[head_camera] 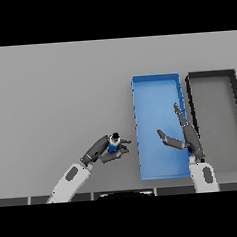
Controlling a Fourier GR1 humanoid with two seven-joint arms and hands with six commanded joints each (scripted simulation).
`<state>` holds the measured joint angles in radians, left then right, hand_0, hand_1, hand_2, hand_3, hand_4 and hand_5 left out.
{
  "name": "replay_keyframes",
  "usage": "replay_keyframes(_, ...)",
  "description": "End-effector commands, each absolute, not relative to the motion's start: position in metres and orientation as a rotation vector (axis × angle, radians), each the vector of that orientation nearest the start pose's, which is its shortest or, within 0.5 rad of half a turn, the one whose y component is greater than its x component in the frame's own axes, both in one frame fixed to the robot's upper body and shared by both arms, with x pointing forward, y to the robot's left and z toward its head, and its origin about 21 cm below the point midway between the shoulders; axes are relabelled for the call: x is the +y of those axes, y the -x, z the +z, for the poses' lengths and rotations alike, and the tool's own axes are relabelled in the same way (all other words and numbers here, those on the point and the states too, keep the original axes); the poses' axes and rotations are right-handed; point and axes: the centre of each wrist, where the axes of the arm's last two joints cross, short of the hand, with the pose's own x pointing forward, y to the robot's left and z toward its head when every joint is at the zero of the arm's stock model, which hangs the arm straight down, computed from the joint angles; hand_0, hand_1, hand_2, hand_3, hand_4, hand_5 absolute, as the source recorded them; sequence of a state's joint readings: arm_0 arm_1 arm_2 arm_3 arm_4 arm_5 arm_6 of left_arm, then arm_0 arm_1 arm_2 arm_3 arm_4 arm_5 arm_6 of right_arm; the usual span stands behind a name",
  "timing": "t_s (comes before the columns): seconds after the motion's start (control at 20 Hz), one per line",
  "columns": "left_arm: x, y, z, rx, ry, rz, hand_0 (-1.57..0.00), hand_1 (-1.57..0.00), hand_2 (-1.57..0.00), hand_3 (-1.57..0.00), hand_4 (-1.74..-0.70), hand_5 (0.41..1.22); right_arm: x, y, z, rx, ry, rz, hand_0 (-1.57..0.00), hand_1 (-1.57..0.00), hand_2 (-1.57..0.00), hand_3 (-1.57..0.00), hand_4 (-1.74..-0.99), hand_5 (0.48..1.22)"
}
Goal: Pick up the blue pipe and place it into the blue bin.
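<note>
Matt grey counter (58,94), no shine; blue bin (156,95) looks like smooth plastic, black bin (210,74) beside it equally smooth and matt.

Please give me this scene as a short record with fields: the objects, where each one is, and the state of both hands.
blue pipe: held in left hand, left of the bin, not inside it
left hand: curled around the pipe
right hand: open, fingers straight, over the bin
blue bin: right of centre, nothing lying in it
black bin: just right of the blue bin
table: grey
</note>
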<state>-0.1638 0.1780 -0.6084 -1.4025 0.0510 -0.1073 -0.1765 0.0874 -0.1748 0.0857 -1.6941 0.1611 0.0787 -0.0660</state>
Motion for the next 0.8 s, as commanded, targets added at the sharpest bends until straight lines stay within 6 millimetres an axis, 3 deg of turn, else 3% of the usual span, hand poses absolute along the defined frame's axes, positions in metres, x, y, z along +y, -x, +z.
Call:
replay_keyframes(0.0,0.123,-0.241,-0.021,-1.568,0.482,-0.713,-1.47,-1.49,-1.50,-1.49,-1.50,1.191,-0.256,-0.227,0.017,-1.636,0.149,0.385,0.00,0.00,0.00,0.00,-1.166,0.556)
replay_keyframes(0.15,0.111,-0.243,-0.004,-1.662,0.539,-0.676,-1.52,-1.53,-1.54,-1.53,-1.48,1.206,-0.247,-0.226,0.015,-1.627,0.140,0.384,0.00,0.00,0.00,0.00,-1.154,0.550)
replay_keyframes(0.55,0.096,-0.249,0.038,-1.733,0.580,-0.711,-1.56,-1.56,-1.57,-1.56,-1.47,1.218,-0.253,-0.229,0.015,-1.623,0.174,0.401,0.00,0.00,0.00,0.00,-1.126,0.567)
replay_keyframes(0.75,0.094,-0.251,0.042,-1.703,0.602,-0.746,-1.57,-1.57,-1.57,-1.57,-1.47,1.220,-0.261,-0.227,0.015,-1.632,0.173,0.412,0.00,0.00,0.00,0.00,-1.124,0.578)
